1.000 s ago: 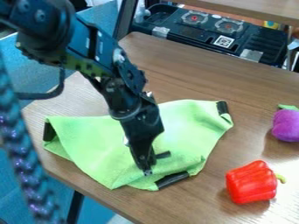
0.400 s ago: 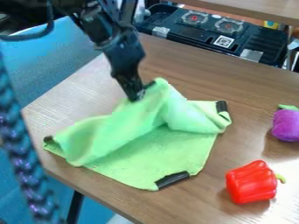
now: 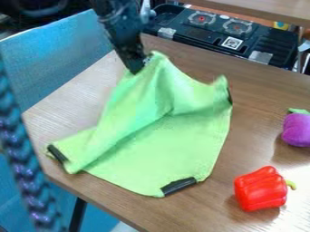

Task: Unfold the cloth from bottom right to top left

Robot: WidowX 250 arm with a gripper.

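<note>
Camera view: the tool (image 3: 138, 67) is closed on the raised top corner of the green cloth (image 3: 176, 149), which spreads below it over the counter (image 3: 266, 95). Compared with the earlier frames, the tool has moved farther up the view, drawing that corner with it into a tall, sloping peak. The right corner, well to the tool's lower right, has risen too, and the left black strip (image 3: 57, 154) has turned; the near black strip (image 3: 178, 186) has stayed put. The peak points up the view at the tool. One diagonal runs from there down to the near strip, the other slants up from left corner to right; I cannot tell which is longer.
</note>
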